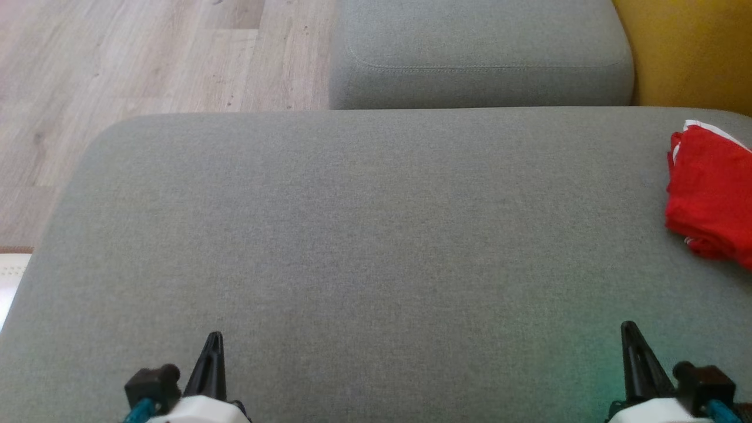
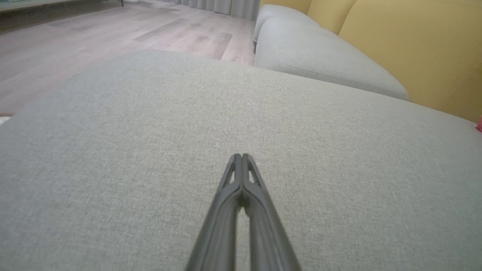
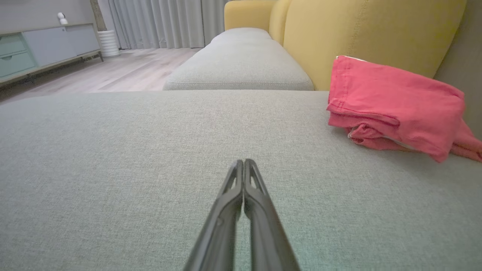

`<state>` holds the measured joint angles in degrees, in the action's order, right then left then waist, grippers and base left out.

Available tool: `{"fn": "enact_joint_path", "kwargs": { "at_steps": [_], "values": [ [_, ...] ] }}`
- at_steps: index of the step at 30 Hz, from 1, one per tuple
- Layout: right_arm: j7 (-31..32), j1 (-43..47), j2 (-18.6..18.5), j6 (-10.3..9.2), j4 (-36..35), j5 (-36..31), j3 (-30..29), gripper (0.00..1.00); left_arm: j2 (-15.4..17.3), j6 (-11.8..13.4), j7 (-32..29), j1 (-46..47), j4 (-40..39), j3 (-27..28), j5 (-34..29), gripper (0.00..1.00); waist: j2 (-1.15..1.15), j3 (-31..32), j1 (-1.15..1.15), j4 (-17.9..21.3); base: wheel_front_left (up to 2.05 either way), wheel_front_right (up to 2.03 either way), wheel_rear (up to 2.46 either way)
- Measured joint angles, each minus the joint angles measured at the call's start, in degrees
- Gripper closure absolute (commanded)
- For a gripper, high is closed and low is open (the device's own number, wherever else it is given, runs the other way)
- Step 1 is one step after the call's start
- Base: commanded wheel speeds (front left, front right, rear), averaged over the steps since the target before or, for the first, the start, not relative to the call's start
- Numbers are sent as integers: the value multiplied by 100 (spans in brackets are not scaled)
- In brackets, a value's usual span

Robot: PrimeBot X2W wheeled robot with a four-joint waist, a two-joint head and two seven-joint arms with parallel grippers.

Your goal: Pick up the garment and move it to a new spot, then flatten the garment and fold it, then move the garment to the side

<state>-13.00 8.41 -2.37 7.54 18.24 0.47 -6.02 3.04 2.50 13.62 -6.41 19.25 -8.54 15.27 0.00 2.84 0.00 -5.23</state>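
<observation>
The garment is red with a white edge, bunched in a loose folded heap at the far right of the grey cushion. In the right wrist view the garment lies ahead and to the right, against the yellow backrest. My left gripper sits at the lower left of the cushion, shut and holding nothing; its fingertips meet just above the fabric. My right gripper is at the lower right, also shut and empty, well short of the garment. Its dark fingers press together.
A second grey cushion lies beyond the first. The yellow backrest runs along the right. Wooden floor lies past the cushion's left and far edges. A low cabinet and curtains stand across the room.
</observation>
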Motion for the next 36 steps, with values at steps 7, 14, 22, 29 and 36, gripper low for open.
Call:
{"fn": "enact_joint_path", "kwargs": {
  "at_steps": [7, 14, 22, 29, 36],
  "values": [
    [101, -9, 0, -1, -7, 544, -4, 100, -1, -56, -102, 4, -4, 31, 435, 100, 0, -17, 0, 32, 0, 0, 0],
    [194, -31, 0, 0, -32, 1067, -1, 100, -2, -109, -207, 44, -13, 143, 869, 100, 0, -35, 0, 62, 0, 0, 0],
    [301, -81, 0, 0, -63, 1667, -1, 100, -3, -161, -354, 98, -41, 201, 1376, 100, 0, -55, 0, 96, 0, 0, 0],
    [414, -88, 0, 0, -75, 2108, -3, 100, -4, -231, -446, 119, -46, 247, 1750, 100, 0, -69, 0, 122, 0, 0, 0],
    [517, -222, 1, 0, -82, 2635, -9, 100, -8, -258, -556, 231, -71, 365, 2186, 100, 0, -87, 0, 152, 0, 0, 0]
  ]
}}
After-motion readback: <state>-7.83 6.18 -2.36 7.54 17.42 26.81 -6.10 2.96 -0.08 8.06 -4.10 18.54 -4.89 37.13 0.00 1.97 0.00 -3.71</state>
